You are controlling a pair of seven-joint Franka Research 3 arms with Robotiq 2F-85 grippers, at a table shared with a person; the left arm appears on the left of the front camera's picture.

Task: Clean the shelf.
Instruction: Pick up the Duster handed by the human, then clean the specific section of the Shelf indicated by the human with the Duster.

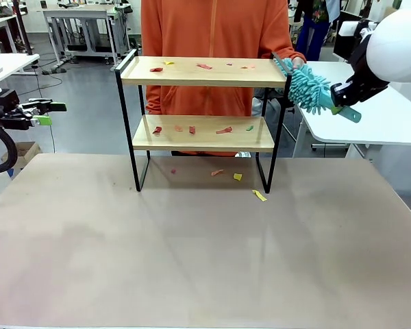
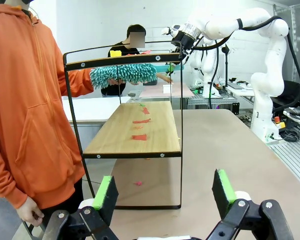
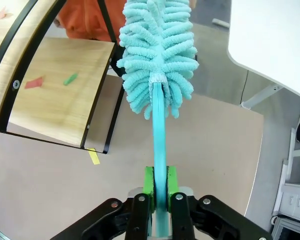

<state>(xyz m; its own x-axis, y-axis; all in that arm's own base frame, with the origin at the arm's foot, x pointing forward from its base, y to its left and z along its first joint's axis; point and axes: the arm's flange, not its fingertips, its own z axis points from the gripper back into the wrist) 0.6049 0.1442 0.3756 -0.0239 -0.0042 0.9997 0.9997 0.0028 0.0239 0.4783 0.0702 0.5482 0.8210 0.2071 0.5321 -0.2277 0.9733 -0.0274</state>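
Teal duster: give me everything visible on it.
The duster has a fluffy teal head of chenille-like noodle strands on a flat, straight teal handle that looks like plastic. The handle is pinched low down between the green-padded fingers of the right gripper, and its end sticks out behind the grip. It is held in the air, with the head pointing at the right end of the shelf by the top board's corner. Contact there can't be confirmed.
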